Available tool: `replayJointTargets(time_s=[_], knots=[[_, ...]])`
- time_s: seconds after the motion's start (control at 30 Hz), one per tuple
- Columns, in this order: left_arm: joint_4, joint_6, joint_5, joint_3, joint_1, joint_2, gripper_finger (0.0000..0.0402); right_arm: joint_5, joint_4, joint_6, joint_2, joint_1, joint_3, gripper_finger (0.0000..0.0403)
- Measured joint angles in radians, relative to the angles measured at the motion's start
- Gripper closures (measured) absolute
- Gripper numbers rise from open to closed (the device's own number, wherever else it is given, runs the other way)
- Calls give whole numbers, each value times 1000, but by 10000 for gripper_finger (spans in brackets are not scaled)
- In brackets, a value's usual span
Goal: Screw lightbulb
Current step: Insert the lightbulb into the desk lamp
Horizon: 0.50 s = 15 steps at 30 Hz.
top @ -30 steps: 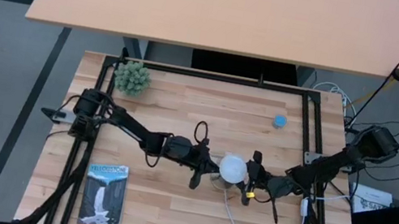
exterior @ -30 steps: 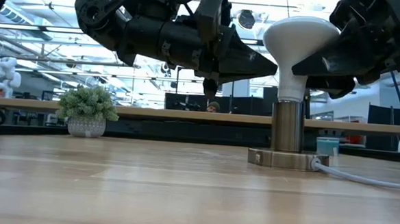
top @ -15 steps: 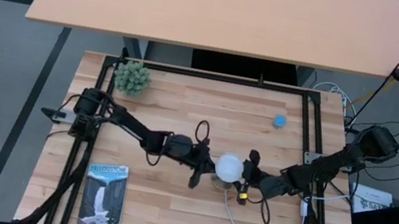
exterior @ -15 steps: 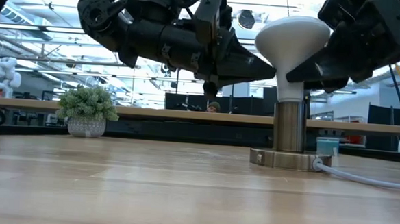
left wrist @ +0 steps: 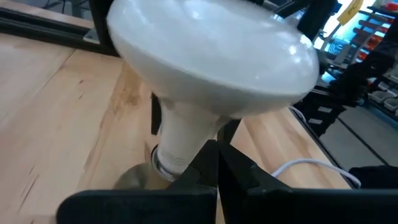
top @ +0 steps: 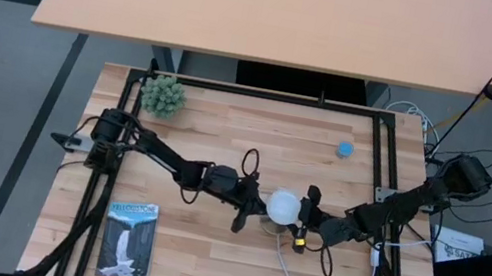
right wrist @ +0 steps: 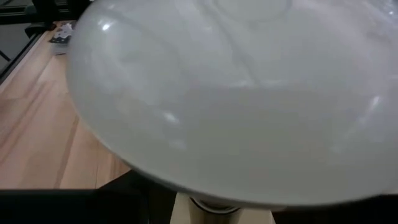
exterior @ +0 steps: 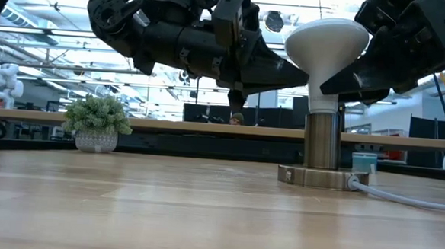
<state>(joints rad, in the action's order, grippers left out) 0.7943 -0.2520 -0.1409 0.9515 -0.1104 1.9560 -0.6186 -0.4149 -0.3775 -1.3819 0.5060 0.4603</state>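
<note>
The white lightbulb (top: 284, 206) stands with its narrow neck (exterior: 323, 93) in the silvery socket (exterior: 321, 141) at the table's middle, its dome (exterior: 326, 40) tipped a little. The socket's disc base (exterior: 319, 177) rests on the table. My left gripper (top: 260, 208) is shut. Its tips (left wrist: 217, 155) are at the neck's left side, under the dome. My right gripper (top: 303, 217) comes from the right and is part open around the bulb under the dome. The dome fills the right wrist view (right wrist: 236, 93). My left gripper's shut fingertips (exterior: 303, 74) lie level against or right beside the bulb's neck (left wrist: 186, 134) from the table's left; whether they touch it I cannot tell. My right gripper holds the bulb just under its dome (exterior: 346, 70), coming level from the table's right. The dome hides the place of contact in the right wrist view. The bulb stands in the socket, slightly tilted.
A white cord (top: 288, 272) runs from the socket toward the near edge. A small potted plant (top: 163, 95) stands at the far left, a small blue object (top: 346, 149) at the far right, and a booklet (top: 128, 239) lies near the front left.
My right gripper has gone a little toward the table's left with the bulb. The dome has shifted left and tipped over the socket, then held still. The socket stays on the table.
</note>
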Motion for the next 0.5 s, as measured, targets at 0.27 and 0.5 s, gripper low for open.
replayJointTargets(time_s=[0.27, 0.5], knots=[[-84, 34, -1, 42, 16, 1, 401, 14, 0, 0, 0, 0, 0, 202], [-151, 45, 20, 53, 34, 1, 401, 23, -2, -1, 0, 0, 0, 202]])
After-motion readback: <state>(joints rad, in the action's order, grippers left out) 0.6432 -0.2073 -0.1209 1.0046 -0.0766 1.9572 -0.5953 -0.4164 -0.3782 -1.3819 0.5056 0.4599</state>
